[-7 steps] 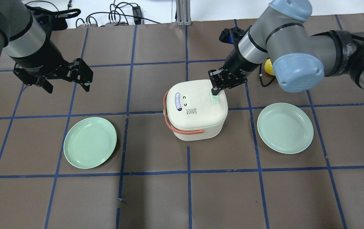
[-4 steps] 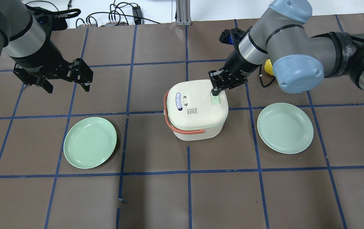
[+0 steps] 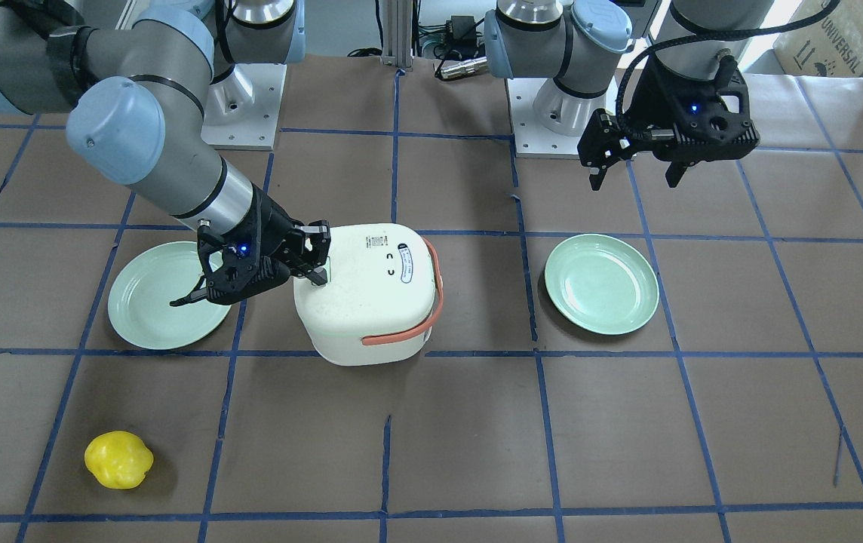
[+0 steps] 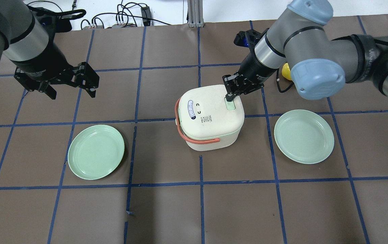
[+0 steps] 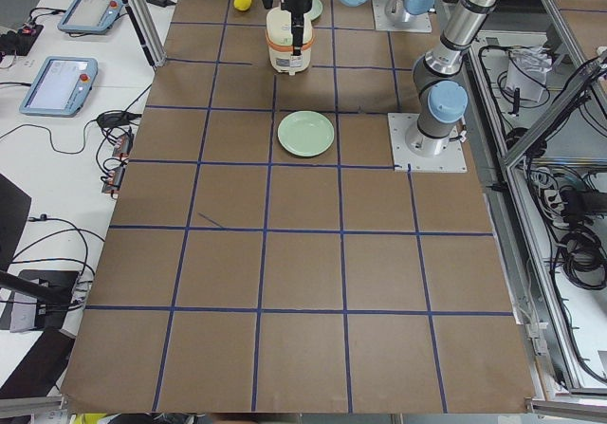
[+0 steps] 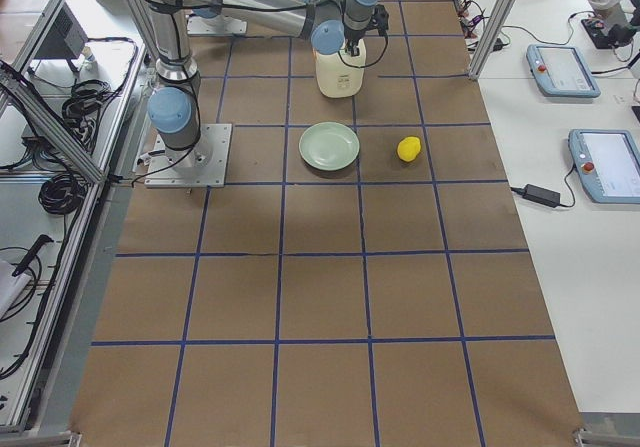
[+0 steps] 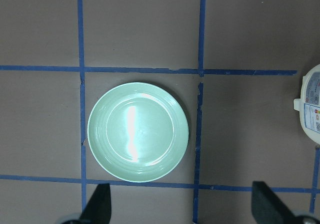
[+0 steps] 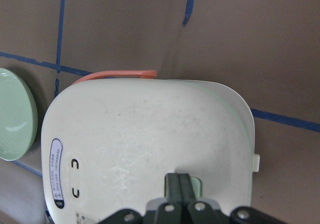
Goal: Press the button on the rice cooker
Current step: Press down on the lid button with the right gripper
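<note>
R gripper point(image 4: 229, 98): pinched closed, tips on green button point(image 4: 230, 105) of rice cooker point(image 4: 207, 118), worktop ctr | L gripper point(image 4: 72, 92): spread wide, empty, nr left edge

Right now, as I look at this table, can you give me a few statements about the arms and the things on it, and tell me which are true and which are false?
1. The right gripper is shut, with its tip down on the green button on top of the rice cooker. True.
2. The left gripper is holding a plate. False: it is open and empty, above the table.
3. Both the left plate and the right plate are empty. True.
4. The yellow object sits on a plate. False: it lies on the bare table, apart from both plates.
5. The rice cooker's lid is open. False: it is closed.
</note>
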Action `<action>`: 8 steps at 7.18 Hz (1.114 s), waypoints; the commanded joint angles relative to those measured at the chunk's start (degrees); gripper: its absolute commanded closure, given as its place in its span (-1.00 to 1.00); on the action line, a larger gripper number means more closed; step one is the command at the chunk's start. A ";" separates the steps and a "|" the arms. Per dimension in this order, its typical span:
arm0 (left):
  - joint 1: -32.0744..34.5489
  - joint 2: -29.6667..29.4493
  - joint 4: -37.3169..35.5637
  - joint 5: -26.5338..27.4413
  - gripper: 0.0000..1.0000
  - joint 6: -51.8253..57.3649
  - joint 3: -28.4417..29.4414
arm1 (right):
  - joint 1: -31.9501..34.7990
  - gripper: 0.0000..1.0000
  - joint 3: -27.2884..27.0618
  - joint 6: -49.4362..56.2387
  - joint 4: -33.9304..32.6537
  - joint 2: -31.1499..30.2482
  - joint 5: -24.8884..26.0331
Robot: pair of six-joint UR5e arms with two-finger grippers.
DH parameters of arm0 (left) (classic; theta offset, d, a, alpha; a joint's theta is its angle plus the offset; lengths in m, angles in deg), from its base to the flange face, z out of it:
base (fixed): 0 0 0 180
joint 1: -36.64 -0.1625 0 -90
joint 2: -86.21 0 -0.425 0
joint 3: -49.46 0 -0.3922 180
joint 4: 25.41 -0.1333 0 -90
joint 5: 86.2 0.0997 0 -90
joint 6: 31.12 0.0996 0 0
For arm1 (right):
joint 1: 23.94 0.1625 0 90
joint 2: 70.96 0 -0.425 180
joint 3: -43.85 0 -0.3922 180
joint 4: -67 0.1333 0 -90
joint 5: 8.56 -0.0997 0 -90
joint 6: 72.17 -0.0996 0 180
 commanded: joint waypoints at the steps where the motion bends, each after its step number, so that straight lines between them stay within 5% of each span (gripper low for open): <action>1: 0.00 0.00 0.00 0.00 -1.00 0.00 0.00 | 0.06 0.88 -0.09 0.04 -0.10 0.01 0.00; 8: 0.00 0.00 0.00 0.00 -1.00 0.00 0.00 | 0.15 0.75 -0.62 -0.57 0.68 -1.92 0.26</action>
